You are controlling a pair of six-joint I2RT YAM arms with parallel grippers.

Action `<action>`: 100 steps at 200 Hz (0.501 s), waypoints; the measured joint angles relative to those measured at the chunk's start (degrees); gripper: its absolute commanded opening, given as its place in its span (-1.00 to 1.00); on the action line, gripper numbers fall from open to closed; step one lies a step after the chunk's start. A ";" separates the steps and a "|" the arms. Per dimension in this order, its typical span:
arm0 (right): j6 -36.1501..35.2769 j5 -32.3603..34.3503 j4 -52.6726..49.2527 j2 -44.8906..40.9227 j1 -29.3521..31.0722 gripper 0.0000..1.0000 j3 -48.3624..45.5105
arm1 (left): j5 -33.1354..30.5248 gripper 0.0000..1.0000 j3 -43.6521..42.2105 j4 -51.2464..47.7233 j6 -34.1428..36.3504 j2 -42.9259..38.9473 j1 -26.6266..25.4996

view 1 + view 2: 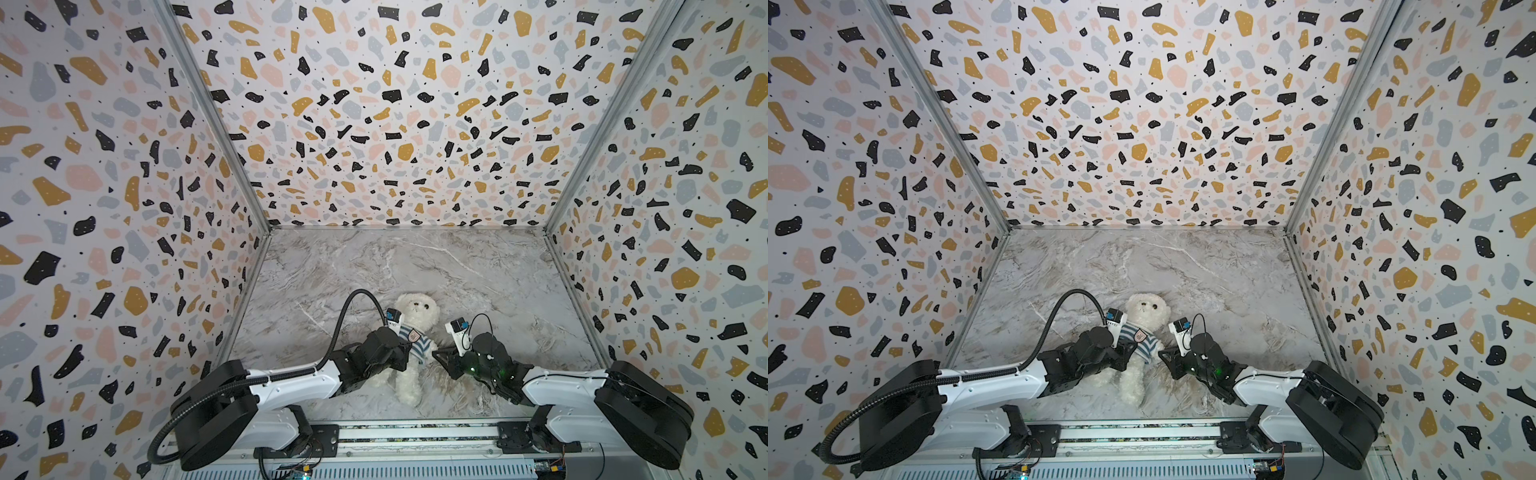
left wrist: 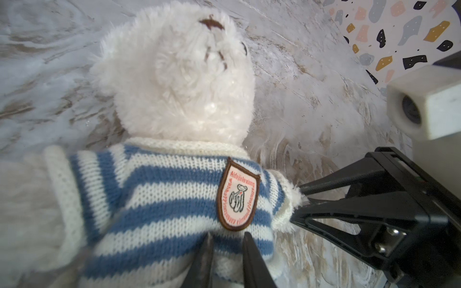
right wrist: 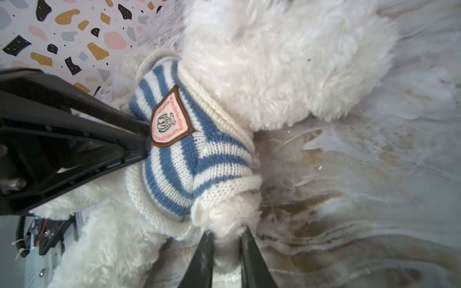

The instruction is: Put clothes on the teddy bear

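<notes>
Left wrist view: shirt on, sleeve and hem being settled

In both top views the teddy bear (image 1: pixel 415 309) lies face up at the lower middle of the frame on the marble table (image 1: pixel 415 257), between my two arms. The striped shirt (image 2: pixel 162 189) is over its head and arms. My left gripper (image 2: pixel 227 239) has its fingers pinched on the knit. The right gripper (image 3: pixel 227 237) is clamped on the paw (image 3: pixel 224 214) poking from the cuff. I judge this the finishing step. Next I would steady the paw and draw the hem down the belly gently, so the shirt doesn't ride up.
</notes>
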 measured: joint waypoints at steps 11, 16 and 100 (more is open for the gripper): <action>-0.33 -0.13 0.04 0.52 0.00 -0.89 0.50 | 0.07 -0.52 -0.79 0.42 -0.04 -0.66 0.33; -0.61 -0.20 0.07 0.72 0.00 -0.95 0.74 | 0.13 -0.50 -1.09 0.48 -0.02 -1.01 0.46; -16.31 2.99 -6.93 -5.90 5.81 -1.00 10.36 | 2.56 -0.10 0.94 -6.47 4.11 -11.98 0.87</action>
